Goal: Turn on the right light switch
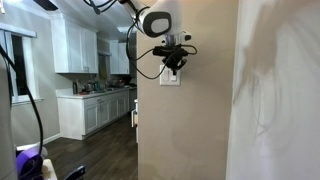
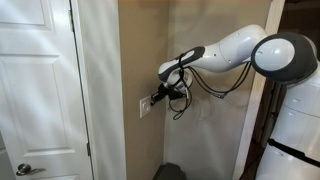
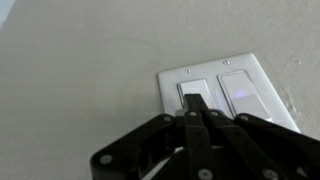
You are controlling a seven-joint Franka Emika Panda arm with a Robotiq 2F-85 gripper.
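A small white double wall plate (image 3: pixel 172 78) sits on a beige wall and holds two tall white rocker paddles. In the wrist view the left light switch (image 3: pixel 240 92) is uncovered and shows a faint bluish glow. My gripper (image 3: pixel 195 103) is shut, its black fingertips pressed together over the right paddle (image 3: pixel 190 88), beside the left one. In both exterior views the gripper (image 1: pixel 173 66) (image 2: pixel 157 98) is at the plate (image 1: pixel 170 80) (image 2: pixel 146 107), which it partly hides.
A white door (image 2: pixel 35 90) with its frame stands beside the wall section. White kitchen cabinets (image 1: pixel 75 45) and a counter (image 1: pixel 95 97) lie beyond the wall's edge. Black cables (image 2: pixel 185 95) hang off the arm near the gripper.
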